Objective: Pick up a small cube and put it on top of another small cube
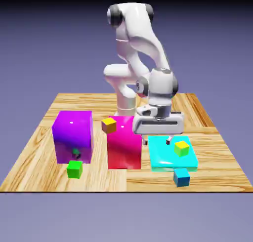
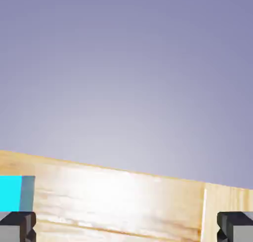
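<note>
The small blue cube [image 1: 181, 177] rests on the table near its front edge, just in front of a flat cyan block [image 1: 173, 156]. My gripper [image 1: 157, 141] hangs open above the cyan block's back left part, behind and to the left of the blue cube. Nothing lies between the fingers. On the cyan block stands a small yellow-green cube [image 1: 181, 148]. In the hand view the gripper [image 2: 126, 228] is open over bare wood, with part of the blue cube [image 2: 15, 192] at the lower left. The blue cube is only partly in that view.
A tall magenta block [image 1: 123, 143] with a small orange cube [image 1: 108, 125] on it stands left of the gripper. Farther left is a big purple block [image 1: 73, 136], with a small green cube [image 1: 75, 169] in front of it.
</note>
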Controlling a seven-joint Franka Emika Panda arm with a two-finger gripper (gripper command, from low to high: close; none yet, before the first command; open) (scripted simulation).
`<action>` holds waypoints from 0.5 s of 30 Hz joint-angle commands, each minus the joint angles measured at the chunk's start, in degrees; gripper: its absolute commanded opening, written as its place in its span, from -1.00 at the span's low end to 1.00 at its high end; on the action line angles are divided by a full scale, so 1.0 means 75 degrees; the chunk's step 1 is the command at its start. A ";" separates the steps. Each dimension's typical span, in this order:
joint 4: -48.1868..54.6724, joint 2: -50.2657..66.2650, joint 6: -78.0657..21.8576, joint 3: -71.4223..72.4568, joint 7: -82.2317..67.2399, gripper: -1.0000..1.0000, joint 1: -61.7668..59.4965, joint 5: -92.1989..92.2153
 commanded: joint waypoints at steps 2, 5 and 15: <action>0.0361 0.0554 -0.0356 0.0351 0.0302 0.00 -0.0147 -0.0227; 0.0901 0.1385 -0.0890 0.0878 0.0755 0.00 -0.0359 -0.0568; 0.2409 0.3802 -0.2134 0.1937 0.1936 0.00 -0.0575 -0.1387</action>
